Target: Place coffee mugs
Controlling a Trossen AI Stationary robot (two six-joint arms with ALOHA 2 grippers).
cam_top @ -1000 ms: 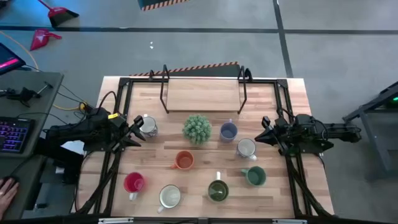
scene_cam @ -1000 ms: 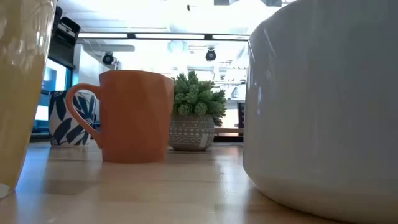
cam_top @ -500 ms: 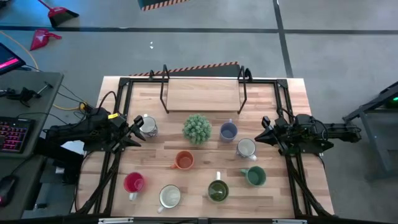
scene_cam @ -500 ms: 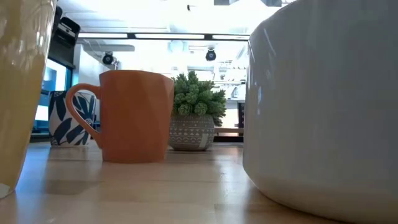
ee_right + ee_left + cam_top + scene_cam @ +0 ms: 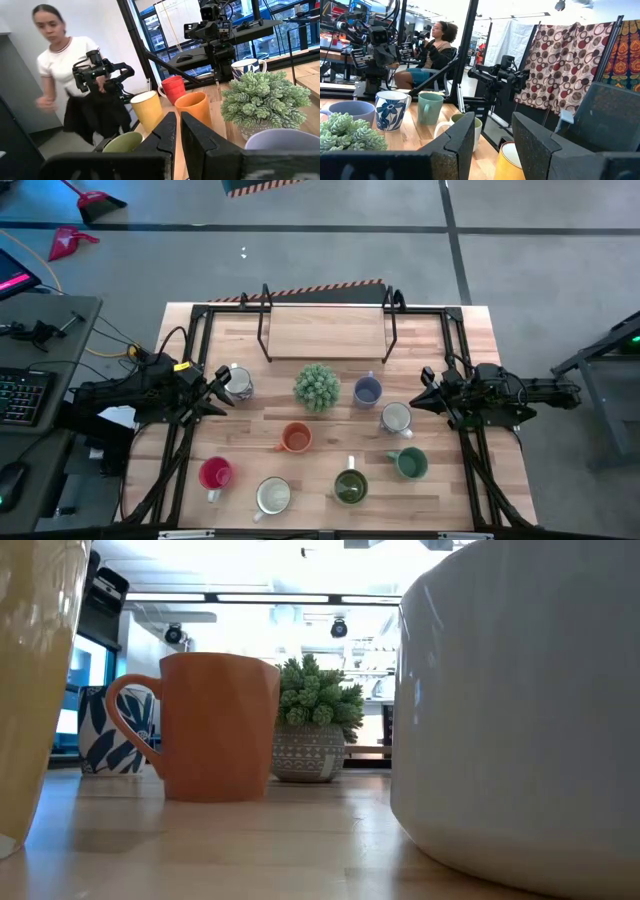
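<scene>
Eight mugs are standing upright on the wooden table (image 5: 440, 480), mouths up. The orange mug (image 5: 296, 438) is sitting mid-table, its handle pointing left. The red mug (image 5: 216, 474) and yellow-cream mug (image 5: 273, 495) are sitting near-left, handles pointing toward the near edge; the dark green mug (image 5: 350, 486) is pointing its handle far, the green mug (image 5: 410, 463) left. The pale blue mug (image 5: 367, 391) and a white mug (image 5: 396, 418) are sitting right of the spiky plant (image 5: 316, 386). The left gripper (image 5: 212, 392) is resting just beside the blue-patterned white mug (image 5: 238, 382), fingers (image 5: 462, 142) parted and grasping nothing. The right gripper (image 5: 428, 392) is waiting right of the white mug, fingers (image 5: 167, 132) clenched together, empty.
</scene>
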